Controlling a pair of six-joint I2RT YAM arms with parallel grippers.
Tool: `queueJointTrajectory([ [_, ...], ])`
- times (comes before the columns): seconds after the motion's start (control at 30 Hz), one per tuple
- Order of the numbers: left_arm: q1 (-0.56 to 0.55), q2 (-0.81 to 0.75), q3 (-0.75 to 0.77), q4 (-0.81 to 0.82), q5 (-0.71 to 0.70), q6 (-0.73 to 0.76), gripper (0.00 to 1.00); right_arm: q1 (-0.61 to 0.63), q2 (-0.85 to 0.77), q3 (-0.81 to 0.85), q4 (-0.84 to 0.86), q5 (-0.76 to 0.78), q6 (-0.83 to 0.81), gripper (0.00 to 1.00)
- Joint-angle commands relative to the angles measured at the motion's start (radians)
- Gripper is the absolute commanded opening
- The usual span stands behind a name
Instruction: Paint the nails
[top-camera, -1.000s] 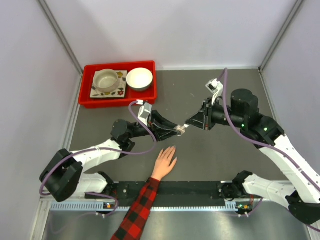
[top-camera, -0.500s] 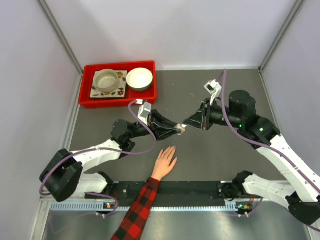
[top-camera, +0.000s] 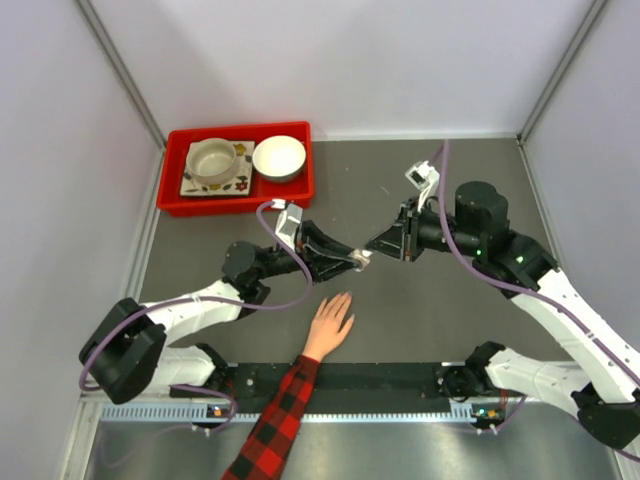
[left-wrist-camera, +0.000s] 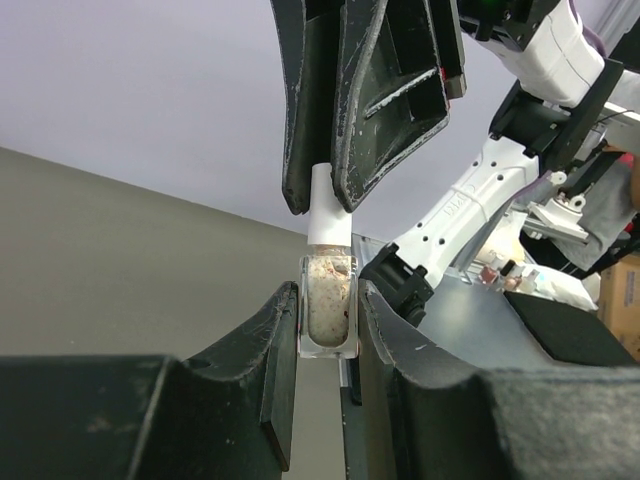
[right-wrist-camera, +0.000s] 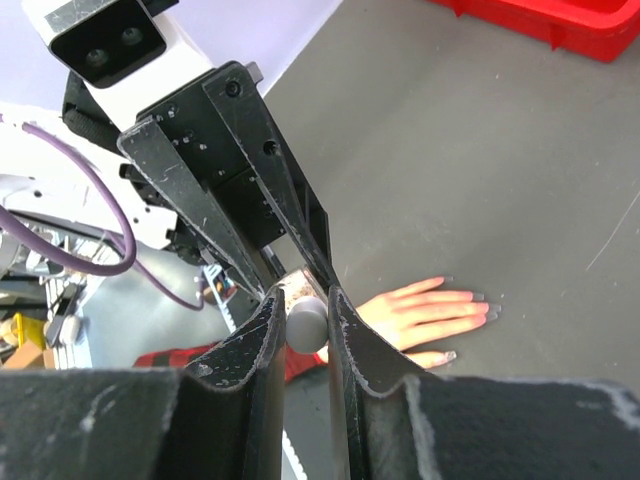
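**A:** What is the left hand (left-wrist-camera: 328, 318) doing up there?

**B:** It is clamping the small polish bottle (left-wrist-camera: 328, 300) by its flat glass sides and holding it off the table (top-camera: 420, 310), with the neck pointing at the other arm. The right hand (right-wrist-camera: 300, 305) is holding the white cap (left-wrist-camera: 328, 212), a smooth plastic cylinder.

**A:** Why both?

**B:** I am reading it as closing. One is bracing the body while the other is gripping the cap to put it on. The brush is probably hanging under that cap.

**A:** And the nails (right-wrist-camera: 489, 309)?

**B:** They are lying nearer the arm bases, on the person's hand (top-camera: 331, 323), which is resting flat on the table with its plaid sleeve (top-camera: 275, 420) trailing back. They are sitting well apart from the bottle, so nothing is getting painted yet.

**A:** And the glass?

**B:** It is showing clear, with rounded corners and pale, speckled contents smearing the inside. The black fingers (left-wrist-camera: 395, 80) are looking hard and scuffed, so I am judging a slip possible.
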Motion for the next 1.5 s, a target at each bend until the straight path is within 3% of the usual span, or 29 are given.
queueJointTrajectory([
  [0.0,-0.009,-0.060,-0.014,0.117,-0.106,0.005,0.00,0.031,0.044,0.035,-0.103,-0.070,-0.022,0.06],
  [0.1,-0.009,-0.087,-0.064,0.148,-0.179,0.011,0.00,0.031,0.061,0.032,-0.078,-0.052,0.045,0.07],
  [0.17,-0.013,-0.120,-0.092,0.147,-0.276,0.031,0.00,0.039,0.070,0.011,-0.042,-0.015,0.117,0.00],
  [0.27,-0.027,-0.132,-0.056,0.067,-0.260,0.123,0.00,0.057,0.099,0.012,-0.024,0.059,0.228,0.00],
  [0.37,-0.055,-0.155,0.029,-0.192,-0.223,0.336,0.00,0.075,0.181,0.088,-0.123,0.128,0.251,0.00],
  [0.43,-0.093,-0.184,0.064,-0.426,-0.265,0.548,0.00,0.080,0.234,0.125,-0.188,0.188,0.271,0.00],
  [0.5,-0.101,-0.210,0.086,-0.514,-0.339,0.653,0.00,0.080,0.268,0.190,-0.276,0.218,0.303,0.00],
  [0.63,-0.121,-0.224,0.071,-0.535,-0.474,0.842,0.00,0.082,0.342,0.263,-0.336,0.237,0.427,0.00],
  [0.77,-0.133,-0.174,0.029,-0.397,-0.591,0.915,0.00,0.082,0.394,0.282,-0.314,0.245,0.576,0.00],
  [0.87,-0.133,-0.126,0.026,-0.309,-0.597,0.912,0.00,0.088,0.475,0.430,-0.403,0.265,0.563,0.10],
  [0.9,-0.133,-0.117,0.025,-0.271,-0.582,0.884,0.00,0.091,0.488,0.463,-0.423,0.287,0.531,0.24],
  [0.93,-0.133,-0.101,0.023,-0.253,-0.572,0.867,0.00,0.095,0.492,0.484,-0.433,0.292,0.518,0.30],
  [1.1,-0.133,-0.087,-0.008,-0.150,-0.554,0.720,0.00,0.100,0.433,0.408,-0.327,0.242,0.432,0.63],
  [1.17,-0.133,-0.094,-0.018,-0.133,-0.548,0.680,0.00,0.100,0.408,0.365,-0.289,0.228,0.395,0.68],
  [1.27,-0.133,-0.110,-0.026,-0.145,-0.546,0.623,0.00,0.106,0.319,0.308,-0.232,0.272,0.316,0.99],
  [1.47,-0.121,-0.192,-0.019,-0.253,-0.528,0.476,0.00,0.042,0.181,0.253,-0.273,0.323,0.127,0.99],
])
